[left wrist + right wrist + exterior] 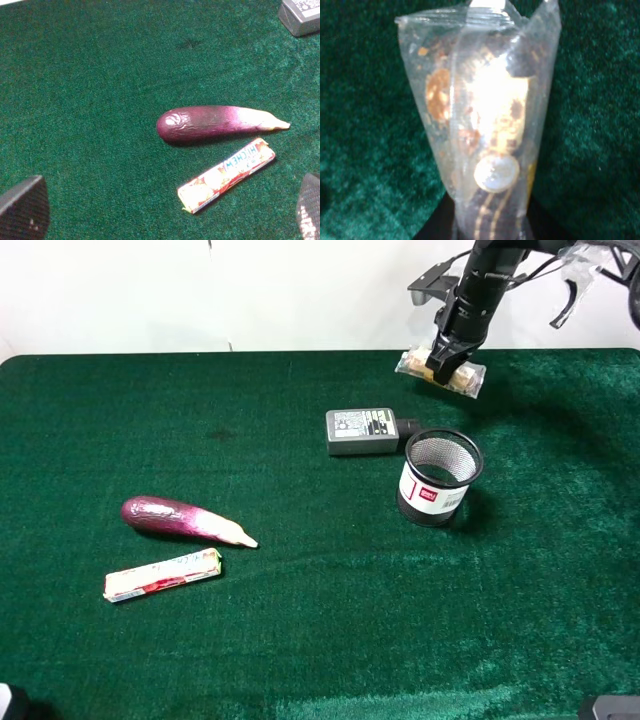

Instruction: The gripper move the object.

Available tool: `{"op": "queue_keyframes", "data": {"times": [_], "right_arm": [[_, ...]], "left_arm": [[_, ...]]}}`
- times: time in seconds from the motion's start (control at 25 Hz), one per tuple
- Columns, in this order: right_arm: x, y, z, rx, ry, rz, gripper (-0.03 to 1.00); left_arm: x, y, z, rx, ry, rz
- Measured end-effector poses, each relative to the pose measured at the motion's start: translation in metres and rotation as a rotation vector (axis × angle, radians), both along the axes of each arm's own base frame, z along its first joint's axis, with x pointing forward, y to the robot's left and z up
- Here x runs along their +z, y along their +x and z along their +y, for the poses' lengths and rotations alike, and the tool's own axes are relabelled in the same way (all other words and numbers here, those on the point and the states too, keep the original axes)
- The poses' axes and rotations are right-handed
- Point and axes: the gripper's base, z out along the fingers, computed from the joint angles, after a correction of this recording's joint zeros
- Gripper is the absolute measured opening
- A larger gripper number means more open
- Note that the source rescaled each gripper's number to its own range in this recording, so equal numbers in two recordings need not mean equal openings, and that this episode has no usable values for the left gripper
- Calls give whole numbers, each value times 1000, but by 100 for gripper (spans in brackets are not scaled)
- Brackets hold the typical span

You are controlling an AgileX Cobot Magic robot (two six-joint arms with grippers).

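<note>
The clear crinkly packet (pixel 466 379) with tan-brown snack inside is at the far right of the green table (pixel 300 640), near its back edge. My right gripper (pixel 441 364) comes down from above and is shut on the packet's middle. In the right wrist view the packet (pixel 480 115) fills the frame, with the dark fingers (pixel 490 222) clamped on its lower part. I cannot tell whether the packet touches the cloth. My left gripper (pixel 165 212) is open and empty, its fingertips (pixel 22 210) wide apart above the cloth near the eggplant.
A grey power adapter (pixel 361 431) lies just left of a black mesh cup (pixel 441 478), both in front of the packet. A purple eggplant (pixel 180 519) and a white-red-blue wrapped stick (pixel 163 575) lie at the left.
</note>
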Motion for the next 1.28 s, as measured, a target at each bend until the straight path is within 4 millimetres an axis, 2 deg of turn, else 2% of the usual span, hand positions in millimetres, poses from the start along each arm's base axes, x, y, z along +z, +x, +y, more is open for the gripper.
{"op": "queue_keyframes", "data": {"times": [0.24,0.76,1.16,1.28], "right_arm": [[-19,2,1,9,-3,12,0],[-20,2,1,10,-4,21,2],[-20,2,1,11,-5,22,65],[-20,2,1,11,-5,22,88]], "left_arm": [[0,0,0,0,0,0],[0,0,0,0,0,0],[0,0,0,0,0,0],[0,0,0,0,0,0]]}}
